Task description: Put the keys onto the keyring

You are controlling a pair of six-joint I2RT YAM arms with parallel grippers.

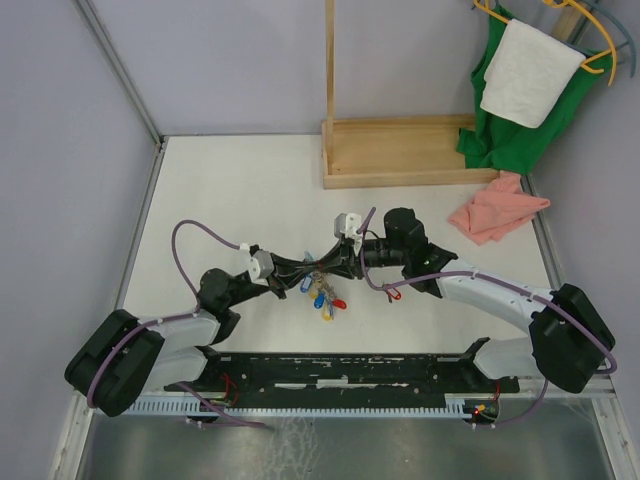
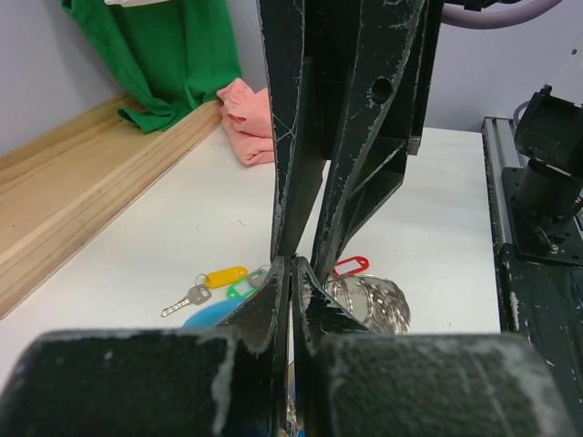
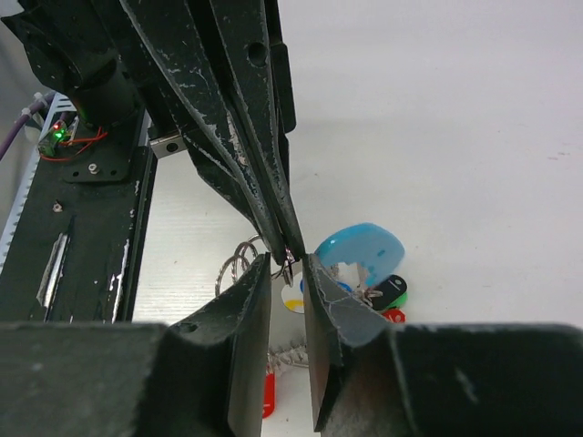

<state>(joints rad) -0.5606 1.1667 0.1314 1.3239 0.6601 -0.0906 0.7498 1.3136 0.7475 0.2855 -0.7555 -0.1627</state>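
Note:
The keyring's light-blue band (image 3: 360,248) and grey metal loops (image 3: 232,264) lie mid-table, with multicoloured tags (image 1: 322,292) bunched under the two grippers. My left gripper (image 2: 291,264) is shut, pinching a thin metal ring of the keyring (image 3: 290,261) at its tips. My right gripper (image 3: 287,262) faces it, jaws apart, straddling those tips and the ring without closing on them. A silver key with a yellow tag (image 2: 221,276) lies loose on the table, a green tag (image 2: 241,288) beside it. A red tag (image 2: 351,266) lies by the coiled metal rings (image 2: 369,300).
A wooden stand (image 1: 400,152) is at the back. A pink cloth (image 1: 497,210) lies to its right, and a green garment with a white towel (image 1: 525,75) hangs in the back right corner. The black base rail (image 1: 350,370) runs along the near edge.

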